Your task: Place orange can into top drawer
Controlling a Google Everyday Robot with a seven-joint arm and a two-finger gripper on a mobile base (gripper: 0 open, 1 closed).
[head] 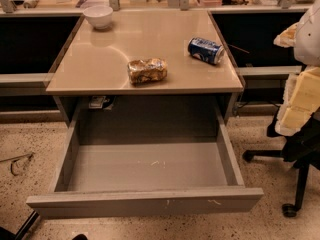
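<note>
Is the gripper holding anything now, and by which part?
Nothing that shows: the orange can lies untouched on the table, and the gripper hangs at the right edge, apart from it.

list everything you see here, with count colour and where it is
orange can: 1, golden-orange and brown, on its side near the tabletop's front edge
blue can: 1, blue with white lettering, on its side at the tabletop's right
bowl: 1, white, upright at the back left corner
table: 1, beige top, centre
top drawer: 1, grey, pulled open below the tabletop
office chair: 1, black wheeled base, on the floor at right
arm: 1, white and cream, right edge
gripper: 1, cream, right edge below the arm, away from both cans
</note>
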